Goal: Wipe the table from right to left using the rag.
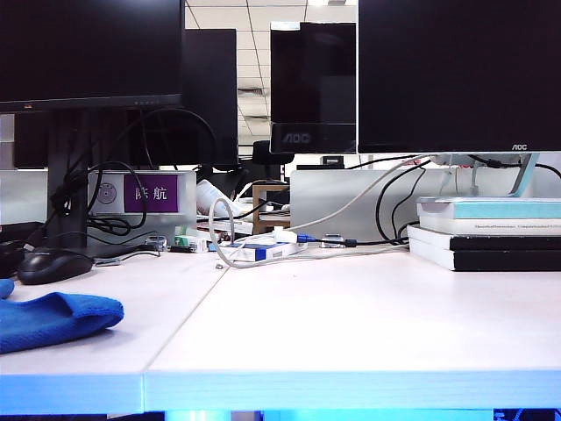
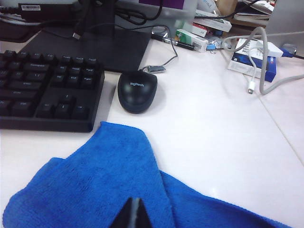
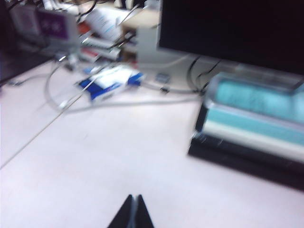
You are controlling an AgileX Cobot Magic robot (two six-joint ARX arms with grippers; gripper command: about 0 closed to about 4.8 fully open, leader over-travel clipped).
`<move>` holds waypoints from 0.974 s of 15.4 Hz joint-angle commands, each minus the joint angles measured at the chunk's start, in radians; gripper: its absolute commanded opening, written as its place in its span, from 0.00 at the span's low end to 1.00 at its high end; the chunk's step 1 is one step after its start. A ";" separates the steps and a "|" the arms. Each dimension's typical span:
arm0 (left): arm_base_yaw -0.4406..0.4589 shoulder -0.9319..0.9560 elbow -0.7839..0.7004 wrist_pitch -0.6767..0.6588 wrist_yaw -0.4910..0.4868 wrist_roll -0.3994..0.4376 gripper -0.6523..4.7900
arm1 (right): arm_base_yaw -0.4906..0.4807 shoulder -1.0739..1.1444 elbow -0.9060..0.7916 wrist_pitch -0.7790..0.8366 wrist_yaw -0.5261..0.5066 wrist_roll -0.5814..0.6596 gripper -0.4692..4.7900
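The bright blue rag (image 1: 53, 320) lies crumpled on the pale table (image 1: 351, 324) at its far left, near the front edge. In the left wrist view the rag (image 2: 104, 180) spreads under my left gripper (image 2: 135, 202), whose tips are shut together above the cloth with no cloth between them. My right gripper (image 3: 134, 197) is shut with nothing in it, over bare table (image 3: 118, 156), in a blurred view. Neither arm shows in the exterior view.
A black mouse (image 2: 137, 90) and a black keyboard (image 2: 42, 90) sit just beyond the rag. A stack of books (image 1: 486, 232) stands at the right back. A blue and white box (image 1: 263, 252) with cables lies mid-back. Monitors line the rear.
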 commanded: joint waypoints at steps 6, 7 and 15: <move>0.000 0.000 0.000 -0.018 0.003 0.005 0.11 | -0.167 -0.308 -0.390 0.127 0.012 0.165 0.08; 0.000 0.000 0.000 -0.018 0.003 0.005 0.11 | -0.167 -0.308 -0.422 0.121 0.012 0.197 0.08; 0.000 0.000 0.000 -0.018 0.003 0.005 0.11 | -0.167 -0.307 -0.550 0.127 0.060 0.202 0.08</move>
